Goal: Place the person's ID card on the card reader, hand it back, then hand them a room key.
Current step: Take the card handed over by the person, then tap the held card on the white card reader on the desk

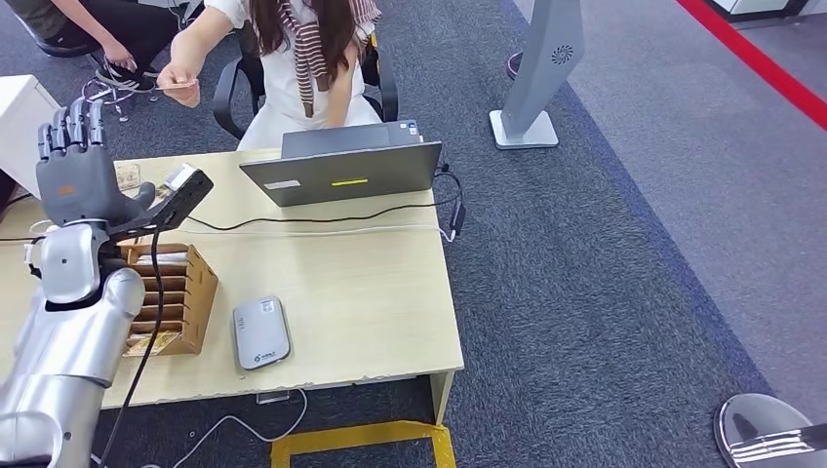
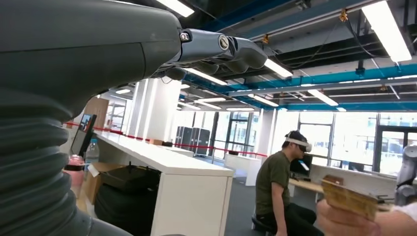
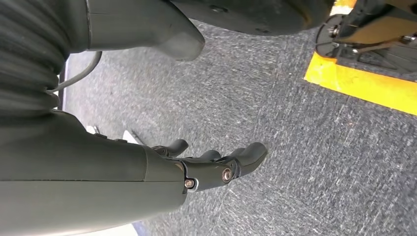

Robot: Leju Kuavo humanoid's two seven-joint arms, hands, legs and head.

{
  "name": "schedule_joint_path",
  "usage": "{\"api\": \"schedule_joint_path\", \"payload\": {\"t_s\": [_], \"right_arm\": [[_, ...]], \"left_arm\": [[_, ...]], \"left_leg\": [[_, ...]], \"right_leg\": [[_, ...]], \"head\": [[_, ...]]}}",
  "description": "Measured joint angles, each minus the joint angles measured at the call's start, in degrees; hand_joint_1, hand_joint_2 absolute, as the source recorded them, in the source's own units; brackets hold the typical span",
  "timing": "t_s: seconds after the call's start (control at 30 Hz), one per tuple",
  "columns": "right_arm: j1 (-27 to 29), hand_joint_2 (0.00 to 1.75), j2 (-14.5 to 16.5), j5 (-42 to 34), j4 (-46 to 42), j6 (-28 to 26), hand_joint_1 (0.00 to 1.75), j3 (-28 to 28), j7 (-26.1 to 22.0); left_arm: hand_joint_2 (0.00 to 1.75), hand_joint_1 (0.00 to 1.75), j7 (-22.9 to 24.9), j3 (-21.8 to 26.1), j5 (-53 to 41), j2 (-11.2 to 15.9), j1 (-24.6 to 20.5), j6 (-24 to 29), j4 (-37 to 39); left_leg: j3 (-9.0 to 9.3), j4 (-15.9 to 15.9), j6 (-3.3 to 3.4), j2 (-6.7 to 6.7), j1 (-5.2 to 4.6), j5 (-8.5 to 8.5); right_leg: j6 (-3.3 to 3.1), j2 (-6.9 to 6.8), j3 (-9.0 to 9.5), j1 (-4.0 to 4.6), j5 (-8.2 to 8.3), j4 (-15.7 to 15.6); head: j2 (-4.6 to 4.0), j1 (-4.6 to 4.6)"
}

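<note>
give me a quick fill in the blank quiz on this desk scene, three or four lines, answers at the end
1. The person holds out a ____ toward the raised left hand.
2. The grey card reader lies flat on the ____.
3. The laptop on the table is ____, its screen facing the person.
4. The left hand holds ____.

Answers: card; table; open; nothing

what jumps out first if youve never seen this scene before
The robot's left hand is raised with its fingers spread upward at the far-left of the desk. Across the desk's far-left corner, a seated person's hand holds out a card toward it. On the desk, a grey laptop sits at the far edge and a flat grey card reader lies near the front, beside a cardboard organizer.
</note>
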Motion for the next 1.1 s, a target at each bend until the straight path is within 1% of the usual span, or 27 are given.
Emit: {"api": "schedule_joint_path", "payload": {"t_s": [0.1, 0.23, 0.43, 0.93, 0.97, 1.07, 1.1], "right_arm": [[0.0, 1.75, -0.1, 0.5, 0.0, 0.0, 0.0, 0.7, -0.1], [0.0, 1.75, -0.2, 1.1, 0.0, 0.0, 0.0, 1.5, -0.5], [0.0, 1.75, -0.2, 1.4, 0.0, 0.0, 0.0, 2.1, -0.6], [0.1, 1.75, -0.3, 2.1, 0.1, 0.0, 0.0, 2.8, -0.7], [0.1, 1.75, -0.3, 2.1, 0.1, 0.0, 0.0, 2.8, -0.7], [0.1, 1.75, -0.3, 2.5, 0.1, 0.0, 0.0, 3.0, -0.3], [0.1, 1.75, -0.3, 2.7, 0.2, 0.0, 0.0, 3.2, -0.1]], "left_arm": [[1.75, 0.0, 0.7, -1.1, -0.6, -1.1, -2.8, 0.0, 4.3], [1.75, 0.0, 0.9, -1.7, -0.5, -2.1, -4.2, 0.0, 7.3], [1.75, 0.0, 0.9, -1.8, -0.5, -2.7, -4.6, 0.0, 9.3], [1.75, 0.0, 1.0, -1.9, -0.5, -3.0, -4.7, 0.0, 10.2], [1.75, 0.03, 1.0, -1.9, -0.5, -3.1, -4.7, 0.0, 10.4], [1.75, 1.34, 0.9, -2.1, -0.7, -3.5, -4.6, 0.1, 10.6], [1.75, 1.75, 0.9, -2.3, -0.9, -3.8, -4.5, 0.2, 10.7]], "left_leg": [[-0.07, 0.0, 0.0, 0.0, 0.01, -0.02], [-0.09, 0.0, 0.0, 0.02, 0.03, -0.02], [-0.1, 0.0, -0.01, 0.03, 0.04, -0.02], [-0.12, 0.0, -0.01, 0.02, 0.03, -0.02], [-0.12, 0.0, -0.01, 0.02, 0.03, -0.02], [-0.12, 0.0, -0.01, 0.02, 0.03, -0.02], [-0.13, 0.0, -0.01, 0.01, 0.03, -0.02]], "right_leg": [[0.0, -0.01, -0.07, 0.0, -0.01, 0.0], [0.0, 0.0, -0.11, 0.0, -0.01, 0.0], [-0.01, 0.01, -0.12, 0.01, -0.01, 0.0], [0.0, 0.01, -0.12, 0.0, -0.01, 0.0], [0.0, 0.0, -0.12, 0.0, -0.01, 0.0], [0.0, 0.0, -0.13, 0.0, -0.01, 0.0], [0.0, -0.01, -0.13, 0.0, -0.01, 0.0]], "head": [[0.0, 0.04], [0.0, 0.04], [0.0, 0.04], [0.0, 0.04], [0.0, 0.04], [0.0, 0.04], [0.0, 0.04]]}}
